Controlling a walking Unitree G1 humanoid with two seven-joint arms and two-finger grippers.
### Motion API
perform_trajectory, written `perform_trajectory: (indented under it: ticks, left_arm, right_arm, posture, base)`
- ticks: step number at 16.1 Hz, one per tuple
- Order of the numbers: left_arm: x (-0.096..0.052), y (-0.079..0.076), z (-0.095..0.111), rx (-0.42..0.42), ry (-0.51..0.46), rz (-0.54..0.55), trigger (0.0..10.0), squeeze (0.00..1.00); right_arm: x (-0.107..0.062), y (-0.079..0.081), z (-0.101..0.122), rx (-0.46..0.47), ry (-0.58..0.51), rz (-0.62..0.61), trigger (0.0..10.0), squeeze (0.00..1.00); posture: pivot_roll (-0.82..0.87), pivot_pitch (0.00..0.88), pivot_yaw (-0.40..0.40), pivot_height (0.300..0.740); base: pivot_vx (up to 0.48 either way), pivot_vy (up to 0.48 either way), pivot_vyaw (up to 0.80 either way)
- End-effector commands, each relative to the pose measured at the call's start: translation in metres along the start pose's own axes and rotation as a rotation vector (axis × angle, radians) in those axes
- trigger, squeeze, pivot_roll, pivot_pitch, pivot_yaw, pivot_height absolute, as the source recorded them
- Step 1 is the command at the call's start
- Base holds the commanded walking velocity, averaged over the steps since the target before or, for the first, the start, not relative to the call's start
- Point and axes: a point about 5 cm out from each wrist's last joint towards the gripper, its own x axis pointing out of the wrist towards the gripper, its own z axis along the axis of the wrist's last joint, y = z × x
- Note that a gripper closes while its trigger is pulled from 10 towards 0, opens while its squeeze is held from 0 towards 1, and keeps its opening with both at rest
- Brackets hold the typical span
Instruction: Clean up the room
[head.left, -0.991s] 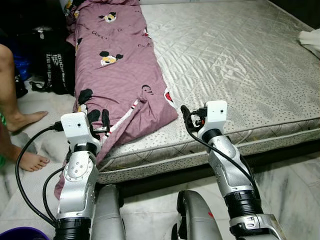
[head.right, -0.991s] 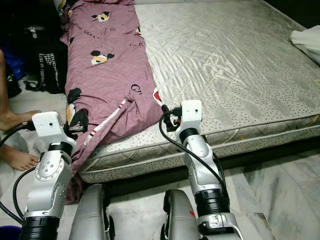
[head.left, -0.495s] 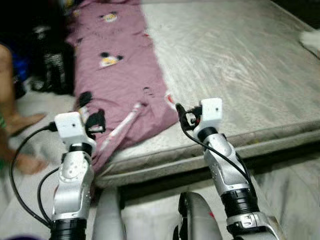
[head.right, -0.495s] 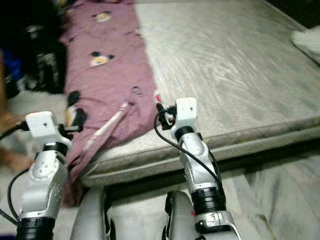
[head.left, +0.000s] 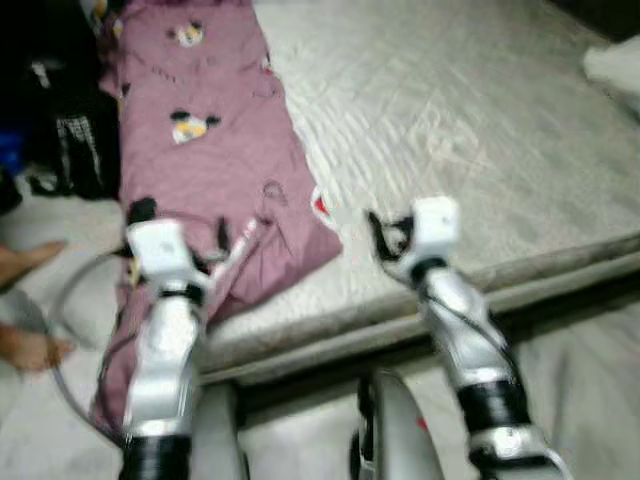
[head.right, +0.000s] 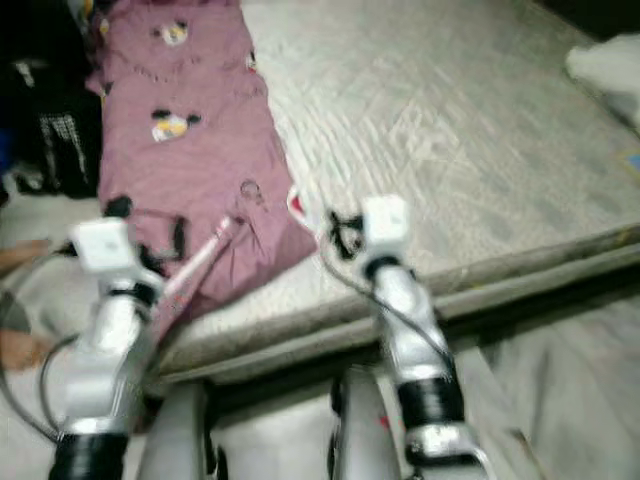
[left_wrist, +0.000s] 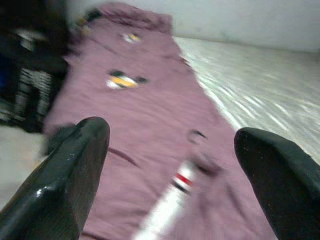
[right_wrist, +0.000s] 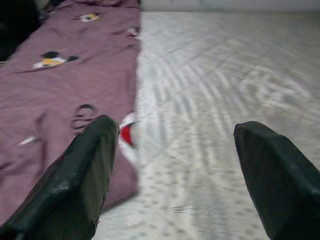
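A mauve blanket (head.left: 215, 160) with cartoon mouse prints lies along the left side of the grey quilted mattress (head.left: 480, 150), and its near end hangs over the front left corner. My left gripper (head.left: 215, 250) is open just above that near end, and the left wrist view looks along the blanket (left_wrist: 150, 110) between the spread fingers. My right gripper (head.left: 380, 238) is open over the mattress front edge, beside the blanket's right corner (right_wrist: 65, 115). Nothing is between either pair of fingers. All views are blurred.
A person's bare feet (head.left: 28, 350) stand on the floor at the left. A black bag (head.left: 70, 150) sits beside the bed's left side. A white cloth (head.left: 612, 65) lies at the mattress's far right. Pale marble floor (head.left: 590, 390) runs in front of the bed.
The whole picture has shifted and blurred, so the camera has moved. Both arms hold about the same pose at the bed's front edge, with both grippers still open.
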Motion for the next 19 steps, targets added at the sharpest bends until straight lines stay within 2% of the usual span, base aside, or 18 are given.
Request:
perform_trajectory:
  ticks: [1, 3, 6, 7, 10, 13, 15, 17, 19]
  left_arm:
    - [-0.001, 0.009, -0.003, 0.018, 0.018, 0.026, 10.0, 0.0]
    - [0.003, 0.011, -0.005, 0.017, 0.023, 0.032, 10.0, 0.0]
    - [0.019, 0.016, 0.001, 0.018, 0.006, 0.056, 10.0, 0.0]
    - [0.029, 0.02, 0.005, 0.02, -0.004, 0.07, 10.0, 0.0]
    - [0.039, 0.024, 0.01, 0.014, -0.019, 0.104, 10.0, 0.0]
    - [0.044, 0.029, 0.003, 0.002, 0.011, 0.143, 10.0, 0.0]
    - [0.046, 0.031, -0.004, 0.0, 0.03, 0.152, 10.0, 0.0]
    - [0.051, 0.032, -0.007, -0.004, 0.047, 0.162, 10.0, 0.0]
    - [0.058, 0.029, -0.014, 0.024, 0.118, 0.157, 10.0, 0.0]
  right_arm:
    - [-0.001, 0.006, 0.0, 0.007, 0.004, 0.013, 10.0, 0.0]
    - [-0.006, 0.004, -0.001, 0.009, -0.001, 0.011, 10.0, 0.0]
    - [-0.015, -0.008, -0.004, -0.018, 0.024, -0.021, 10.0, 0.0]
    - [-0.017, -0.015, -0.004, -0.029, 0.033, -0.039, 10.0, 0.0]
    - [-0.027, -0.029, -0.003, -0.06, 0.042, -0.066, 10.0, 0.0]
    - [-0.042, -0.042, -0.005, -0.083, 0.074, -0.091, 10.0, 0.0]
    - [-0.062, -0.057, -0.008, -0.091, 0.115, -0.123, 10.0, 0.0]
    - [-0.07, -0.064, -0.009, -0.107, 0.134, -0.146, 10.0, 0.0]
    - [-0.074, -0.069, -0.009, -0.122, 0.158, -0.152, 10.0, 0.0]
  posture:
    - [-0.09, 0.097, -0.025, 0.598]
    - [-0.11, 0.113, -0.025, 0.578]
    - [-0.14, 0.144, -0.026, 0.548]
    - [-0.16, 0.15, -0.027, 0.548]
    - [-0.19, 0.171, -0.031, 0.548]
    - [-0.22, 0.192, -0.03, 0.548]
    - [-0.25, 0.221, -0.028, 0.538]
    - [-0.27, 0.234, -0.031, 0.518]
    - [-0.27, 0.237, -0.036, 0.508]
  base:
    - [0.0, 0.0, 0.0]
    - [0.0, 0.0, 0.0]
    - [0.0, 0.0, 0.0]
    - [0.0, 0.0, 0.0]
    - [0.0, 0.0, 0.0]
    - [0.0, 0.0, 0.0]
    - [0.0, 0.0, 0.0]
    - [0.0, 0.0, 0.0]
    - [0.0, 0.0, 0.0]
